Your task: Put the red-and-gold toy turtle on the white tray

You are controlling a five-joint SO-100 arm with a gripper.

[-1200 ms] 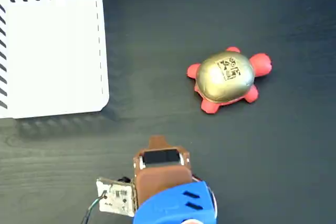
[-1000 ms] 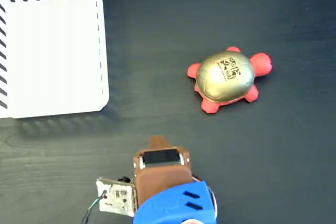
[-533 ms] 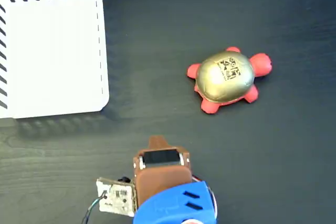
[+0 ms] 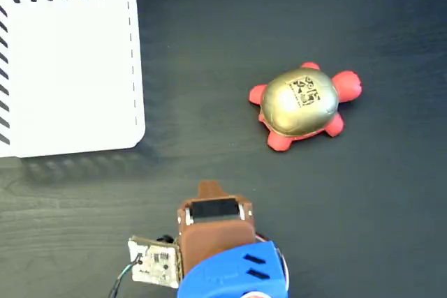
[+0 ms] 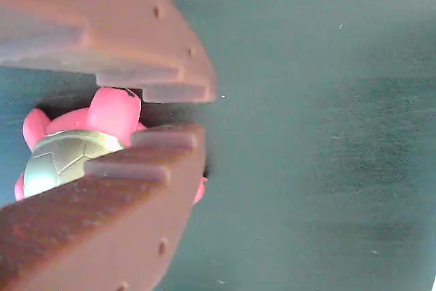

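Observation:
The red-and-gold toy turtle (image 4: 300, 106) sits on the dark table right of centre, its gold shell with a code sticker facing up and its red head toward the right. The white tray (image 4: 70, 68) lies flat at the upper left with nothing on it. My brown gripper (image 4: 209, 189) is at the bottom centre, well below and left of the turtle and not touching it. In the wrist view the gripper (image 5: 208, 112) has its jaws drawn together with only a narrow slit and nothing held. The turtle (image 5: 61, 158) shows beyond them, partly hidden by the lower finger.
The blue arm body (image 4: 234, 273) and a small circuit board (image 4: 154, 263) fill the bottom edge of the fixed view. Dark bare table (image 4: 209, 54) lies between the tray and the turtle.

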